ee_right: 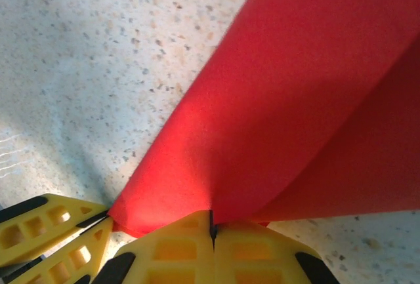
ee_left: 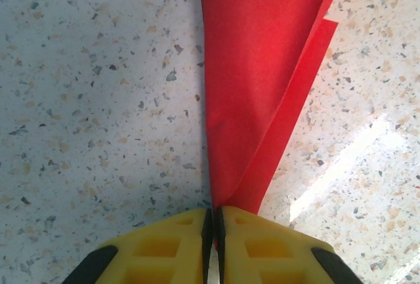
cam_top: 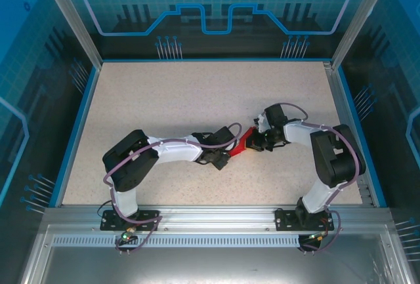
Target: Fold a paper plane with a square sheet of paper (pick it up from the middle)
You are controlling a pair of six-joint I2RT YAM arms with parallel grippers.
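Left gripper (ee_left: 213,213): yellow fingers (ee_left: 164,248) slightly parted around the narrow end of the red sheet of paper (ee_left: 256,81). The sheet widens away from the tips over the speckled table (ee_left: 85,100). One folded strip runs along its right side.

Right gripper (ee_right: 212,223): jaws shut on a creased edge of the same sheet.

Top view: both arms bend inward from the near edge, forearms low, wrists facing each other just right of table centre. The folded sheet spans between the two grippers.
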